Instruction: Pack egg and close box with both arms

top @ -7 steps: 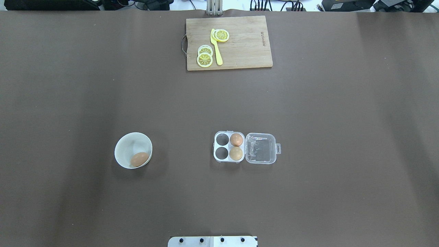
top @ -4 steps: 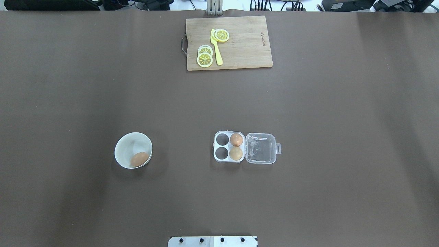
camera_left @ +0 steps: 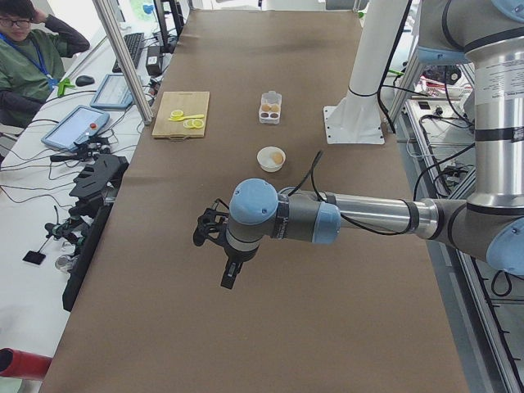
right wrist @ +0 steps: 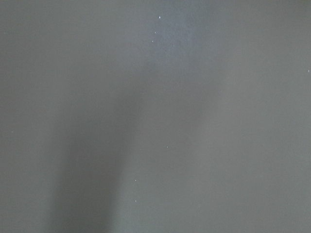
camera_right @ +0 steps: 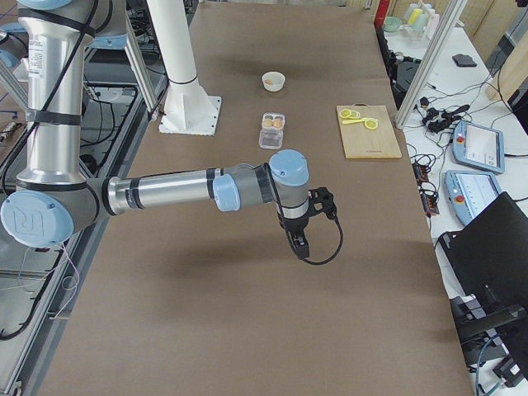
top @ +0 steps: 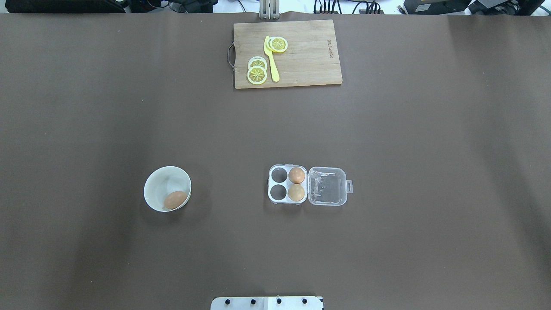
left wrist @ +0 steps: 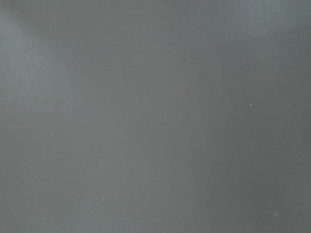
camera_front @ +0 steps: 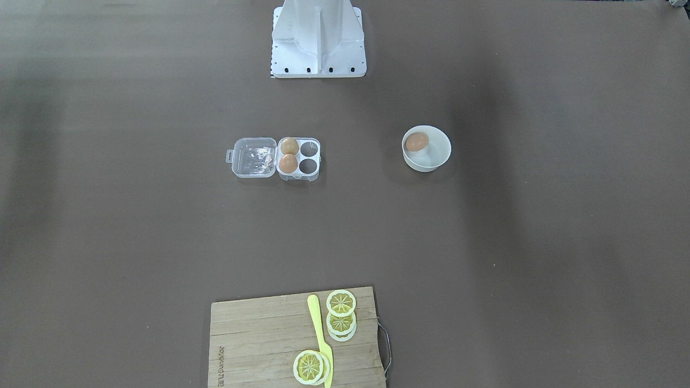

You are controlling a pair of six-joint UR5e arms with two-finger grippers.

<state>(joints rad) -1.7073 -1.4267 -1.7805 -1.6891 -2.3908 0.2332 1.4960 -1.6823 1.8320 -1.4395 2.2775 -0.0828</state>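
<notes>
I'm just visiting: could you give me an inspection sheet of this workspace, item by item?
Surface: brown table cover, no spills seen.
Job's things: egg in white bowl; box open, lid flat, two eggs in cells by the lid, two cells empty.
Clutter: cutting board with lemon slices and yellow knife.
Grippers: left gripper and right gripper over bare table, away from box; open or shut unclear.
Cables: black cable loops at right wrist.
Surroundings: seated person, tablets beside table.

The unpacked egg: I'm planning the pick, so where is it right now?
In the overhead view the egg lies inside the white bowl, on the robot's left side, apart from and left of the open box.
</notes>
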